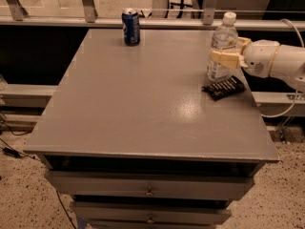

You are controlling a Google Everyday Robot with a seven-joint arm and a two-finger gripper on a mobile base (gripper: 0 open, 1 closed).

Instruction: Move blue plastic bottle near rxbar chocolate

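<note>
Pinching the bottle [224, 36], the gripper [222, 59] jaws hold it upright on the worktop [143, 104] — just beside the bar [223, 88].

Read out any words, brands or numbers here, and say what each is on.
Unreadable, blurred: white markings on the blue soda can.
Unreadable, blurred: label of the blue plastic bottle, gripper shut around its middle.
Unreadable, too small: pale lettering on the rxbar chocolate.

Smooth cream-plastic gripper [222, 59] at the right edge of the semi-gloss grey table [143, 109] grips the clear blue plastic bottle [224, 38].
</note>
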